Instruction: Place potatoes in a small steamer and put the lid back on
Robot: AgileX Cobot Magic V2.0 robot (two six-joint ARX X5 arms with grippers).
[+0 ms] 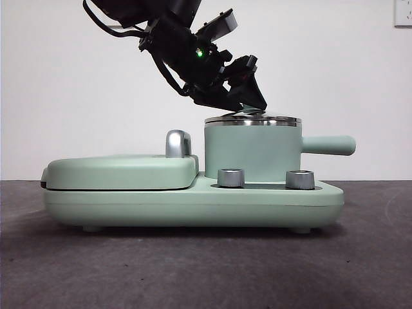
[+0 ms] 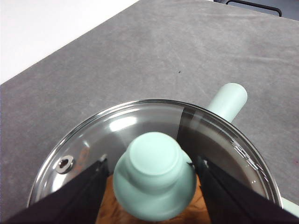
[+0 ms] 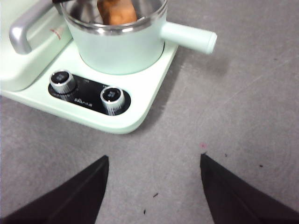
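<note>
The mint-green small steamer (image 1: 251, 154) stands on the right half of its base, side handle (image 1: 328, 145) pointing right. The glass lid (image 1: 252, 120) lies flat on the steel rim. My left gripper (image 1: 248, 106) reaches down from the upper left, and in the left wrist view its open jaws stand on both sides of the lid's (image 2: 140, 126) mint-green knob (image 2: 154, 182). The orange-brown potato (image 2: 112, 210) shows through the glass inside the pot. The right wrist view has the steamer (image 3: 121, 46) with the potato (image 3: 117, 11) in it. My right gripper (image 3: 154, 158) hangs open over bare table, holding nothing.
The flat mint-green griddle cover (image 1: 122, 170) with a steel handle (image 1: 178, 143) fills the left half of the base (image 1: 193, 203). Two steel dials (image 1: 231, 177) (image 1: 300, 179) sit on the base in front of the pot. Grey table mat (image 1: 206, 270) surrounds the appliance.
</note>
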